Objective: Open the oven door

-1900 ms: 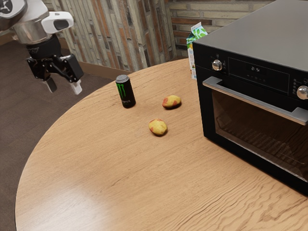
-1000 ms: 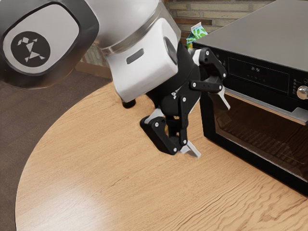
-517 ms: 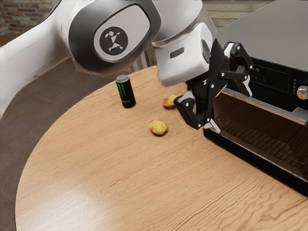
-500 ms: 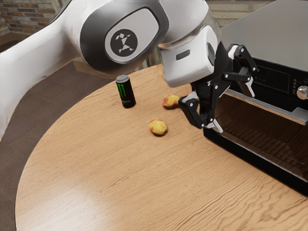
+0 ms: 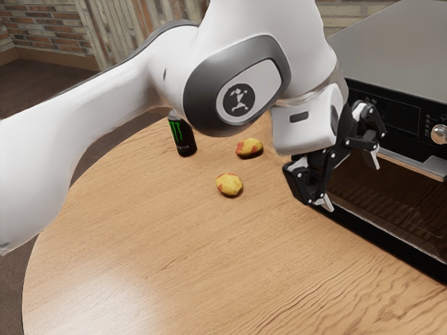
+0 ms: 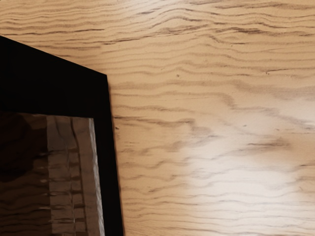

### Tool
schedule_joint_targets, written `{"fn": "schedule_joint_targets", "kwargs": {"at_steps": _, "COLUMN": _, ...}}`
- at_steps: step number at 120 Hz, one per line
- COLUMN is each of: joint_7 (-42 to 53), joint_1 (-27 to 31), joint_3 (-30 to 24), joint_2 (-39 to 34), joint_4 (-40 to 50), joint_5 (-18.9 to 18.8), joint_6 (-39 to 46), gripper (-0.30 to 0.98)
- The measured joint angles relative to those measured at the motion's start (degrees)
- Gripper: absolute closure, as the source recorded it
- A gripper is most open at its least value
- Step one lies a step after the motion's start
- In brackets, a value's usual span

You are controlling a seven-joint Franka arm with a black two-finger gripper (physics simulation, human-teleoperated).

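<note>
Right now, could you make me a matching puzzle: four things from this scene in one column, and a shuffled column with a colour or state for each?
Things:
1. Pincer
2. Oven door
3. Drinks can
4. Knob near the exterior view's right edge

Colours and states:
A. Black with a green mark
B. Glass-fronted and closed
C. Silvery and round
D. Spread open

Right pairs: 1-D, 2-B, 3-A, 4-C

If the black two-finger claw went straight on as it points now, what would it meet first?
Probably the pale wood-grained tabletop, near the oven's black-framed glass door; depth is unclear, so it might brush that door first.
</note>
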State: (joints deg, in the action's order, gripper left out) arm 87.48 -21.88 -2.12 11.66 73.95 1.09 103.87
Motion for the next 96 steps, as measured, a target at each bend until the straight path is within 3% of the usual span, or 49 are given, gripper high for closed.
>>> {"fn": "schedule_joint_targets", "kwargs": {"at_steps": 37, "joint_7": 1.99, "joint_1": 4.52, "joint_3": -0.44, "joint_2": 7.65, "joint_4": -9.48, "joint_5": 0.2, "joint_6": -0.4, "gripper": 0.02}}
{"fn": "schedule_joint_targets", "kwargs": {"at_steps": 96, "joint_7": 3.81, "joint_1": 6.0, "joint_3": -0.52, "joint_2": 10.66, "joint_4": -14.32, "joint_5": 0.11, "joint_6": -0.65, "gripper": 0.02}}
